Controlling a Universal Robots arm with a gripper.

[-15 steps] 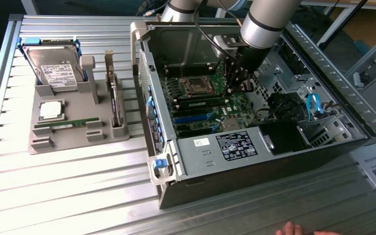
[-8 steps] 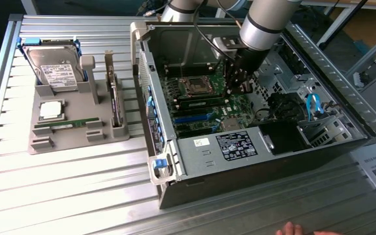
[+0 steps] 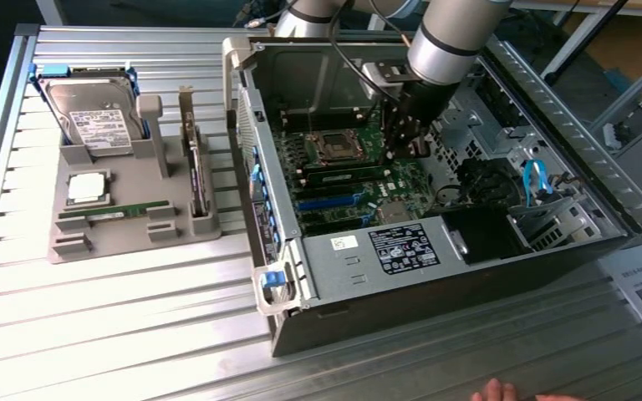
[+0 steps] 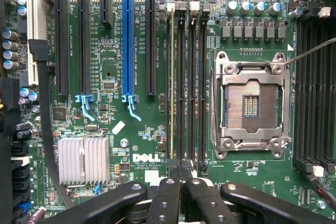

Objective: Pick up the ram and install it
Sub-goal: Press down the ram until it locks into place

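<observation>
Closest up: gripper (image 4: 181, 165), fingertips (image 4: 172, 170) clenched together, nothing visible between them. Just beside the tips, ram (image 4: 171, 82) standing edge-on in a memory slot, near the empty processor socket (image 4: 251, 103). At nine o'clock in the exterior view, grey tray (image 3: 120, 236) carrying hard drive (image 3: 98, 117), silver processor chip (image 3: 87, 187), other ram (image 3: 114, 210) standing on edge, expansion card (image 3: 196, 175) upright. Centre: open computer case (image 3: 298, 284), gripper low over the motherboard (image 3: 349, 196) toward one o'clock. At five o'clock, a hand (image 3: 505, 391) at the edge.
</observation>
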